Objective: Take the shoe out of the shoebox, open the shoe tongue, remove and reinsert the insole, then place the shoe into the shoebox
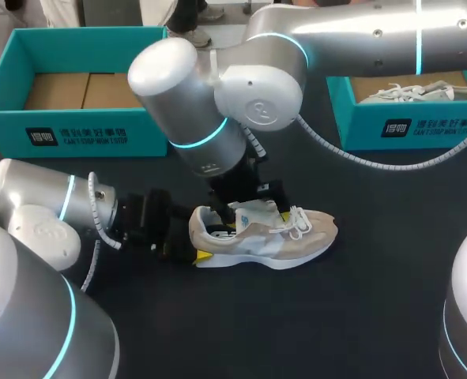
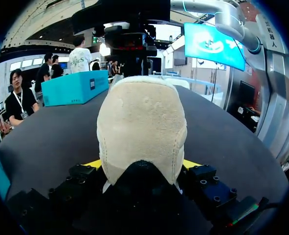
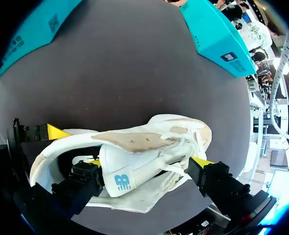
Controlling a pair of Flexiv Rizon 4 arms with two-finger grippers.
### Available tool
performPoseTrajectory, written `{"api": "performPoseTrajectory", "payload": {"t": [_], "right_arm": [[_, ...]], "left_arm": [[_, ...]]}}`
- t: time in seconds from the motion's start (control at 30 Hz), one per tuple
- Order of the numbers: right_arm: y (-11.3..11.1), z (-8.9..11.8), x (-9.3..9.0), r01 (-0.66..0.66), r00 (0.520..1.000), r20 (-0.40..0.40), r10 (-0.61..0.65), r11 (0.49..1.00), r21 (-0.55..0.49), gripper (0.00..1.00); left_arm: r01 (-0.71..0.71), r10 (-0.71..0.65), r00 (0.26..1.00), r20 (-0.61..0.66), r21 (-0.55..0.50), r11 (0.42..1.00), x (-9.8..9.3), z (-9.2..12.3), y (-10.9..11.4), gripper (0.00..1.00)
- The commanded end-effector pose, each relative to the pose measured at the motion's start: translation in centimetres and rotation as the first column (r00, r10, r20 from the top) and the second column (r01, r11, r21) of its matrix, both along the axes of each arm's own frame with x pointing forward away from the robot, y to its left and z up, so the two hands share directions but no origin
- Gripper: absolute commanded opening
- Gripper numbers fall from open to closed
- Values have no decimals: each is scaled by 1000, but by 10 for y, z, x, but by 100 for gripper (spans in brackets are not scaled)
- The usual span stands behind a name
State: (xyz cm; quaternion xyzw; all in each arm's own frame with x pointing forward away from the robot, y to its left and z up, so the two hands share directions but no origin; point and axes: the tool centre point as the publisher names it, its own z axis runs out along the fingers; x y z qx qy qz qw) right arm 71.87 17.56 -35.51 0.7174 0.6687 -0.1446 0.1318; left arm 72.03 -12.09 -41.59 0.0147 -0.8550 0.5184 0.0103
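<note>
Sitting heel-first, the shoe (image 1: 300, 237) fills the left claw (image 2: 142, 165).

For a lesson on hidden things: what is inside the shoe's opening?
The right gripper has one finger in it, behind the lifted tongue. Deeper it is dark, but the insole can be seen.

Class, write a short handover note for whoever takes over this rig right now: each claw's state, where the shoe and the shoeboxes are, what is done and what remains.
The left claw is shut on the heel of the shoe, low over the table.
The right claw is at the shoe's mouth by the tongue; it is open and grips nothing.
The shoe stands upright on the table.
The left shoebox shows only its cardboard floor; the right shoebox holds another shoe.
Done: shoe taken out.
Left: open the tongue fully, take the insole out and put it back, return the shoe to a shoebox.
</note>
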Motion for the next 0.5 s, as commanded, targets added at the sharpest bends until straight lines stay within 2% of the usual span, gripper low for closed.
{"api": "performPoseTrajectory", "payload": {"t": [0.03,0.07,0.1,0.13,0.2,0.23,0.33,0.5], "right_arm": [[-3,-4,-4,164,984,73,-161,986,-39,100],[-7,-1,-4,176,982,75,-172,983,-52,100],[-7,6,-5,176,982,76,-172,983,-53,67],[-8,10,-5,176,982,77,-171,983,-57,43],[-13,18,-5,179,982,77,-173,981,-72,31],[-15,20,-5,177,982,78,-172,981,-73,21],[-20,27,-3,178,981,90,-172,981,-74,3],[-21,32,3,164,984,75,-161,985,-43,0]], "left_arm": [[-2,2,1000,1,0,1000,-1,-3,-2,0],[-2,2,1000,1,0,1000,-1,-3,-2,0],[-2,2,1000,1,0,1000,-1,-3,-2,0],[-2,2,1000,1,0,1000,-1,-3,-2,0],[-2,2,1000,1,0,1000,-1,-3,-2,0],[-2,2,1000,1,0,1000,-1,-3,-2,0],[-2,2,1000,1,0,1000,-1,-3,-2,0],[-2,2,1000,1,0,1000,-1,-3,-2,0]]}}
